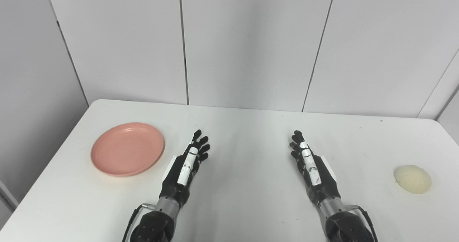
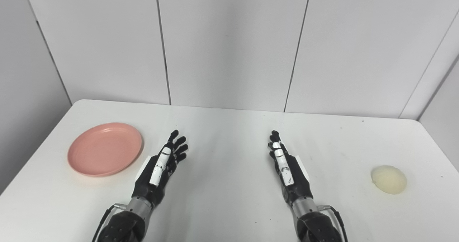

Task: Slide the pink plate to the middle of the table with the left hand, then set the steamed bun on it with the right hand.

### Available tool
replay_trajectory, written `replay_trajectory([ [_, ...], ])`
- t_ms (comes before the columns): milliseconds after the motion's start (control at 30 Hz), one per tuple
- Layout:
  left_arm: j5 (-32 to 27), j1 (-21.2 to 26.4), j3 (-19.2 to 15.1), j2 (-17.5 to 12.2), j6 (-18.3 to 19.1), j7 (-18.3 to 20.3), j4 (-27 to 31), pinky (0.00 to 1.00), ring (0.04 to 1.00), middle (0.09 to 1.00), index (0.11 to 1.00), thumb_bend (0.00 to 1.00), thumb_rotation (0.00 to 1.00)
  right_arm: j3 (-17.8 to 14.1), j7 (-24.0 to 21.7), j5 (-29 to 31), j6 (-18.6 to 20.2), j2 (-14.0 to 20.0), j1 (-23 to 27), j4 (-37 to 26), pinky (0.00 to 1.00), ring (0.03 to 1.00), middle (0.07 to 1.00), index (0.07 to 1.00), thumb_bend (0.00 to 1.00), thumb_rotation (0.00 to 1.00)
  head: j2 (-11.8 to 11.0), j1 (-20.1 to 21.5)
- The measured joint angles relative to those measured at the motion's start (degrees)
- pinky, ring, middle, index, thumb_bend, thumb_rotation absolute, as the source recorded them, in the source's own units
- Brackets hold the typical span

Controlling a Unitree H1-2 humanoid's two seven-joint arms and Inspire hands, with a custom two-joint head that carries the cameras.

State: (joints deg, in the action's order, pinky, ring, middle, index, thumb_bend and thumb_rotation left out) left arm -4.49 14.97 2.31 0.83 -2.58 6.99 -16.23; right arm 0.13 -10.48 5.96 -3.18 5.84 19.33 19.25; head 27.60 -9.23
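So the pink plate (image 1: 127, 149) is sitting flat on the left side of the white table (image 1: 251, 184), not in the middle at all, and there's nothing on it. The steamed bun (image 1: 412, 178) is way over on the right side, near the right edge, well apart from the plate and from both hands.

Both arms come up from the near edge. The left hand (image 1: 186, 166) is just right of the plate, close to its rim but not touching it as far as I can see. Its fingers are stretched out straight and a little fanned, pointing toward the far wall, gripping nothing. The right hand (image 1: 310, 165) mirrors it right of centre, fingers extended and held closer together, also empty, and well short of the bun.

Behind the table there's only a plain grey panelled wall (image 1: 251, 44).
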Motion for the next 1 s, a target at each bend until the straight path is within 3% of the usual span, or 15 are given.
replay_trajectory([
  [1000, 0.0, 0.4, 0.1, 0.0, -0.2, 0.1, -0.5, 0.93, 0.94, 0.961, 0.979, 0.48, 1.0, 0.0, 0.0, -0.1, 0.0, 0.0, -0.1, -0.2, 1.0, 1.0, 1.0, 1.0, 0.26, 1.0, 0.3, -0.4],
])
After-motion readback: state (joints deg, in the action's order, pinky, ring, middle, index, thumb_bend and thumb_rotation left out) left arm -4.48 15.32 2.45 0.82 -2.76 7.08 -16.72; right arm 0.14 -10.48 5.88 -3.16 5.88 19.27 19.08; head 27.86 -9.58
